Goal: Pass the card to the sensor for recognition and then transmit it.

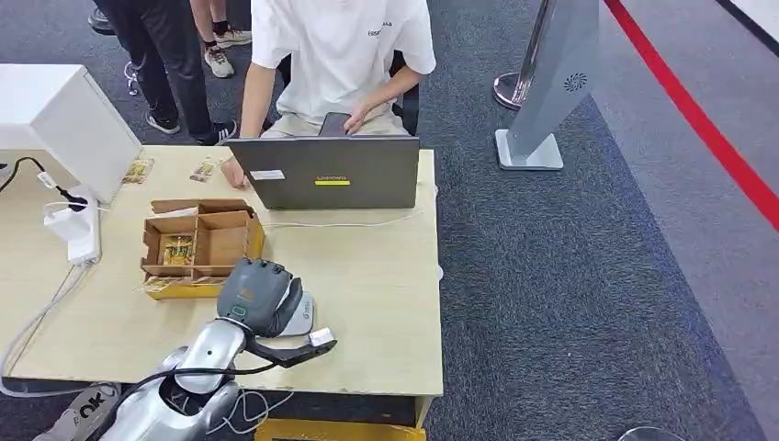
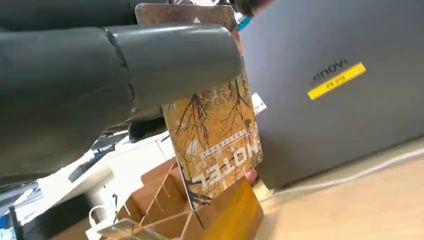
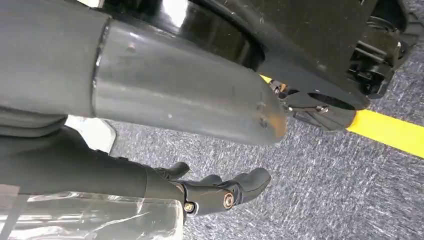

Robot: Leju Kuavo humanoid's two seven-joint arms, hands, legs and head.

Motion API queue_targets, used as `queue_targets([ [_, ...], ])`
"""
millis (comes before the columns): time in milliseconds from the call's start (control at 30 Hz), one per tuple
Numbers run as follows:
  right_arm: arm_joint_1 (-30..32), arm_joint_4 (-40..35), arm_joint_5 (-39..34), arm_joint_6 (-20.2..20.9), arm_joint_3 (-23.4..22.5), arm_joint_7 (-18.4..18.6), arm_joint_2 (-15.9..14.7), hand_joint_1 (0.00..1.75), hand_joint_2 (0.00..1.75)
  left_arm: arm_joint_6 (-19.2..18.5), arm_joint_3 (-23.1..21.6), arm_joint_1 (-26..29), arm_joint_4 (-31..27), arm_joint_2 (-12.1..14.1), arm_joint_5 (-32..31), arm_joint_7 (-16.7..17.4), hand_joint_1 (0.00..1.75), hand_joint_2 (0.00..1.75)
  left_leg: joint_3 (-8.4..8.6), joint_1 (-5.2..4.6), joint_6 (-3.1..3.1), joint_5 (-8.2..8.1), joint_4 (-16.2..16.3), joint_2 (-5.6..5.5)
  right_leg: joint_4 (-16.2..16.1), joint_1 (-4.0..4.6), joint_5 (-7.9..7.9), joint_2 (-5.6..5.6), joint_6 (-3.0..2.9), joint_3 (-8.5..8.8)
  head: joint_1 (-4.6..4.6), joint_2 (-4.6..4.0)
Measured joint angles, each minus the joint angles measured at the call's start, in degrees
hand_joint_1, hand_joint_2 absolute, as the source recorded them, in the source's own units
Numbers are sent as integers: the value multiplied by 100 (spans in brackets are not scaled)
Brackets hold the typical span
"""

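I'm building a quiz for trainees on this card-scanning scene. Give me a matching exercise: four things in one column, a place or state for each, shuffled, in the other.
Things:
1. card
2. laptop
3. cardboard box
4. right robot hand

Places or states:
A. lid up, its back toward the robot, at the table's far edge
B. hanging over grey carpet, holding nothing
C. held by the left robot hand
D. on the table, its compartments open

Pairs: 1-C, 2-A, 3-D, 4-B
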Motion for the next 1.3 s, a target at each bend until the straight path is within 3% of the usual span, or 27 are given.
queue_targets([
  [433, 43, 42, 57, -53, -17, 28, 0, 0, 0, -428, -101, -82, 424, -85, -2, 94, 175, 0, 0, 0, 0, 0, 0, 0, 0, 0, 0, 0, 0, 0, 0, 0],
  [1033, 54, 46, 175, -48, -20, 138, 0, 0, 0, -974, -199, -109, 861, 30, 208, 46, 175, 0, 0, 0, 0, 0, 0, 0, 1, 0, 0, 0, 0, 1, -2, 0],
  [1200, 54, 46, 203, -53, -20, 138, 0, 0, 0, -909, -221, -137, 927, 81, 295, 31, 175, 0, 1, 0, 0, 0, 0, 0, 1, 0, 0, -1, 0, 2, 0, 0],
  [1300, 57, 46, 205, -59, -20, 92, 0, 0, 0, -539, -221, -154, 929, 81, 337, 24, 175, 0, 2, 0, 0, 1, 0, 0, 1, 0, 0, -1, 0, 1, 0, -2],
])
